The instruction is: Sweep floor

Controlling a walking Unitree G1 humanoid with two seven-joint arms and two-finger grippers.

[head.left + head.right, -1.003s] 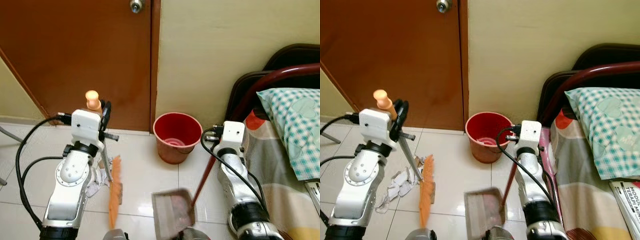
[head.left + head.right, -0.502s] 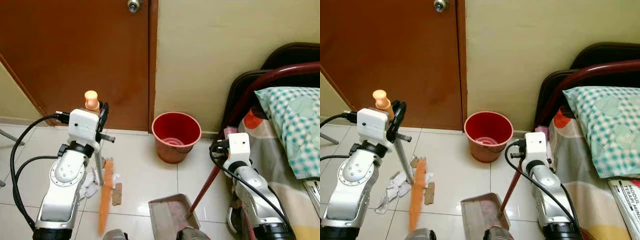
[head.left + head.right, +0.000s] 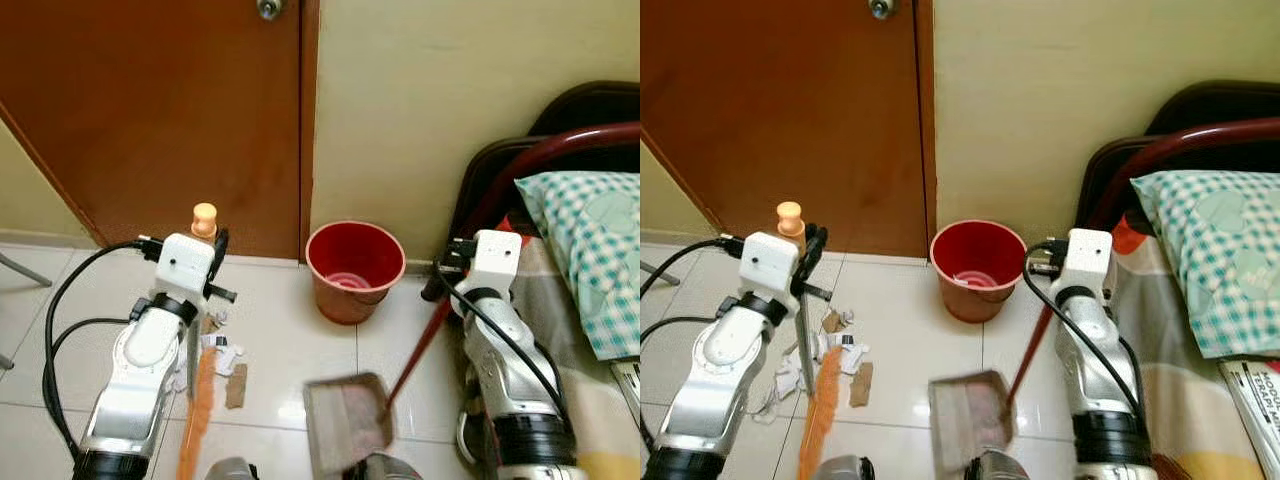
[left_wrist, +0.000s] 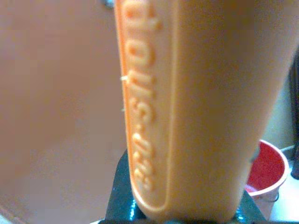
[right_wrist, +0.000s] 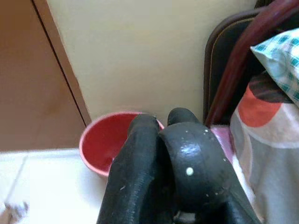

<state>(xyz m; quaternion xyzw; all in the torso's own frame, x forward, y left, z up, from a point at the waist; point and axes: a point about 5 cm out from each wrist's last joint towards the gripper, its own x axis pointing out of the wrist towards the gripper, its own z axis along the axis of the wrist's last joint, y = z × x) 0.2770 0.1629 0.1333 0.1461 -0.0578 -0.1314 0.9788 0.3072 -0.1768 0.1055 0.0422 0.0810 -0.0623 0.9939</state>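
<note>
My left gripper (image 3: 212, 258) is shut on a broom just below its orange handle tip (image 3: 204, 217), which looms close in the left wrist view (image 4: 187, 107). The broom's orange brush (image 3: 197, 402) rests on the tiles beside white paper scraps (image 3: 222, 347) and a cardboard piece (image 3: 236, 385). My right gripper (image 3: 1045, 258) is shut on the dustpan's red handle (image 3: 418, 347). The grey dustpan (image 3: 345, 420) lies on the floor, right of the brush, with some debris in it. In the right wrist view the black fingers (image 5: 140, 172) press together.
A red bucket (image 3: 354, 270) stands against the wall beyond the dustpan, also in the right wrist view (image 5: 100, 142). A brown door (image 3: 150, 110) is at the back left. A bed with a dark frame (image 3: 500, 190) and checked pillow (image 3: 590, 235) borders the right.
The broom's brush has swung left, away from the dustpan, uncovering the cardboard piece and scraps. The right wrist dipped and rose again with the dustpan handle.
</note>
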